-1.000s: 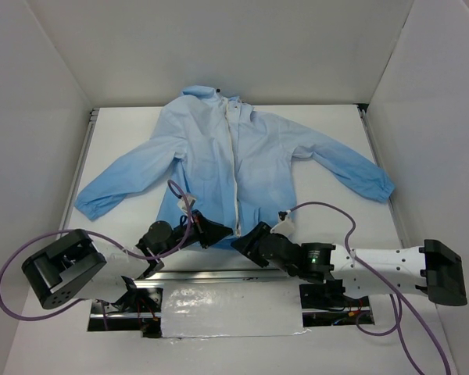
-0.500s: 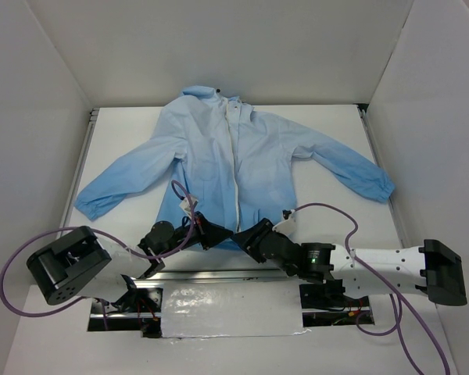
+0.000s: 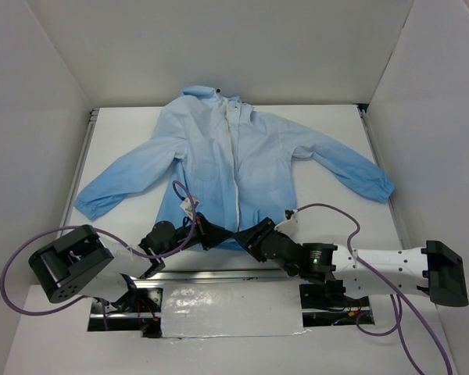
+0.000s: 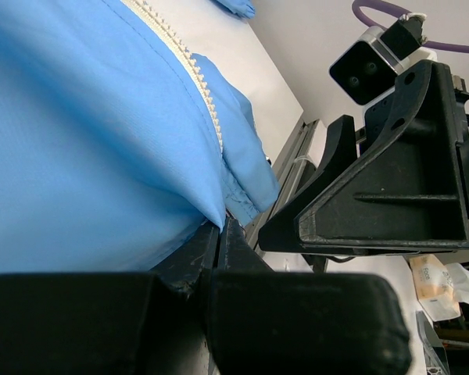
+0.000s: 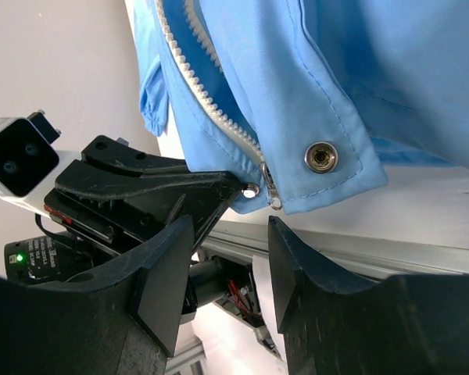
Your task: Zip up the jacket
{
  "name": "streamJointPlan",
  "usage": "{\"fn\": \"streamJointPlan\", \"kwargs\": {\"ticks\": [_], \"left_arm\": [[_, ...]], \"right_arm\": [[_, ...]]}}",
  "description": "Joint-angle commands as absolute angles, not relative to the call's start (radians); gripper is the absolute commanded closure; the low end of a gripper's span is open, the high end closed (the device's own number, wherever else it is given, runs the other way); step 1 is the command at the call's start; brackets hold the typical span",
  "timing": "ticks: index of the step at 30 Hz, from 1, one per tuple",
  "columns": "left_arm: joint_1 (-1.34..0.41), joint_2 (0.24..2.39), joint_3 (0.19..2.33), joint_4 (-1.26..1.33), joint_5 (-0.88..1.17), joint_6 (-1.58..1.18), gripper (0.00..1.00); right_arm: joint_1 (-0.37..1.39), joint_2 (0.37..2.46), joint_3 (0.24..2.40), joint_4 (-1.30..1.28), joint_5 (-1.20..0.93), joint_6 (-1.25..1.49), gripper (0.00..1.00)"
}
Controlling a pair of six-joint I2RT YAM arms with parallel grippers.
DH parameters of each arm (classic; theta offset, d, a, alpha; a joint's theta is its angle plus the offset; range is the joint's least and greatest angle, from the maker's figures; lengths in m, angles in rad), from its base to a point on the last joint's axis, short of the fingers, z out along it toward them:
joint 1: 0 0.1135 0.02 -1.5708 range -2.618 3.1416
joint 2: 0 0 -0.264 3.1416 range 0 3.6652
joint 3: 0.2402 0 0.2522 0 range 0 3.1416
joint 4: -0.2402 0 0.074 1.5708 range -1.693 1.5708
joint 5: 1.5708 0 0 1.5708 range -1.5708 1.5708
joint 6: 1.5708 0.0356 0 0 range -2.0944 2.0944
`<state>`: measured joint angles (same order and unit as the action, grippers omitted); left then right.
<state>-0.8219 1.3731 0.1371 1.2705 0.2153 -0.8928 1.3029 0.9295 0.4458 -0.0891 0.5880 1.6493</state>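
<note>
As they have edged together, left pincer clamps the jacket hem.
Agape, the right pincer faces the zipper pull; overhead, tips merge.

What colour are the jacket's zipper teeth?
White zipper teeth on the light-blue jacket, clearest in the right wrist view.

We see a robotics lab cell. Plain white panels box in our white counter, and purple cables loop over a metal mounting rail.
</note>
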Motion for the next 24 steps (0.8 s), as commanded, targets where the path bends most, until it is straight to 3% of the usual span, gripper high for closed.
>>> {"fn": "streamJointPlan", "kwargs": {"ticks": [1, 24], "left_arm": [[-0.831, 1.368, 0.156, 1.497, 0.239, -0.874, 1.0], [-0.834, 1.328, 0.149, 1.479, 0.241, -0.874, 1.0]], "right_arm": [[1.312, 0.937, 0.446, -0.077, 0.607, 1.664, 0.5], [1.319, 0.973, 0.439, -0.063, 0.657, 1.681, 0.51]]}}
